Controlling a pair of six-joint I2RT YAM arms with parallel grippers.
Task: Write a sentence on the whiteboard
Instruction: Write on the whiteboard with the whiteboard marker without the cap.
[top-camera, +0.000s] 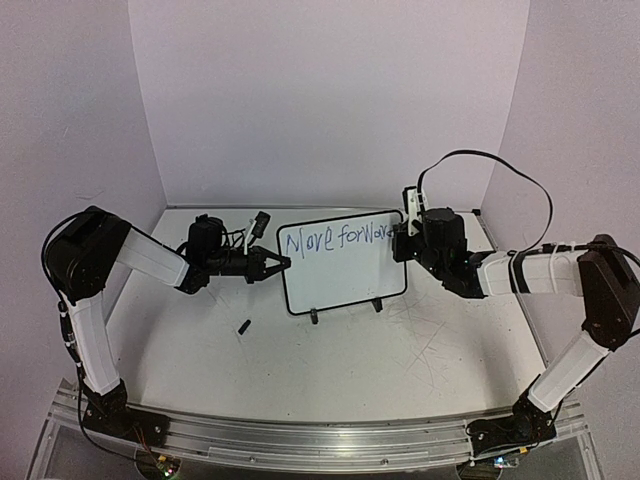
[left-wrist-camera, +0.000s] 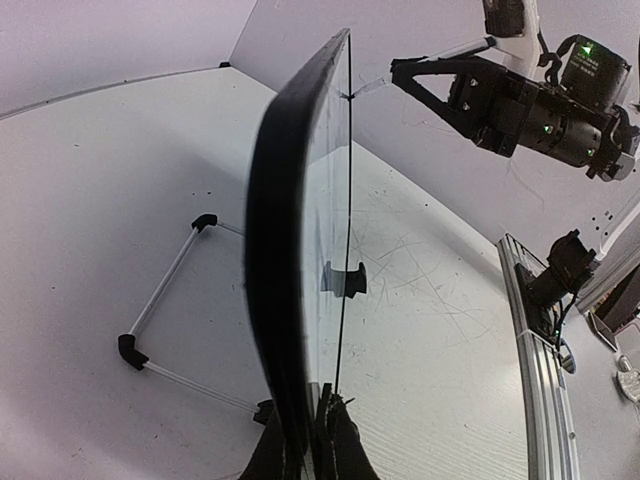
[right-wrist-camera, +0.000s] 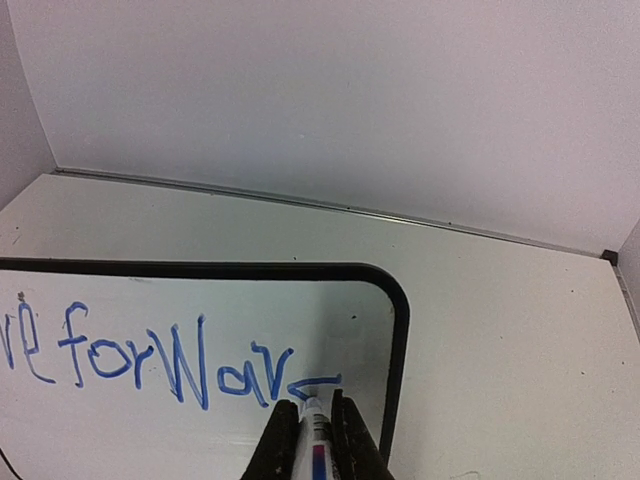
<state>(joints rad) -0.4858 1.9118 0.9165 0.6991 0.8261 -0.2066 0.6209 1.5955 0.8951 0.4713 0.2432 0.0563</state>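
The whiteboard (top-camera: 345, 275) stands upright at mid-table, black-framed. My left gripper (top-camera: 283, 264) is shut on its left edge; the left wrist view shows the board edge-on (left-wrist-camera: 288, 250) between the jaws of that gripper (left-wrist-camera: 310, 440). Blue words of the sentence (top-camera: 335, 238) run along the top line, reading "Move forwar" plus a fresh stroke (right-wrist-camera: 170, 360). My right gripper (right-wrist-camera: 308, 405) is shut on a white marker (right-wrist-camera: 315, 445). The marker tip touches the board near its top right corner (right-wrist-camera: 398, 320). From above, the right gripper (top-camera: 402, 240) sits at the board's right edge.
A small black cap (top-camera: 243, 326) lies on the table in front of the board's left side. The board's wire stand (left-wrist-camera: 165, 300) spreads behind it and two black feet (top-camera: 315, 318) rest in front. White walls close in the back and sides.
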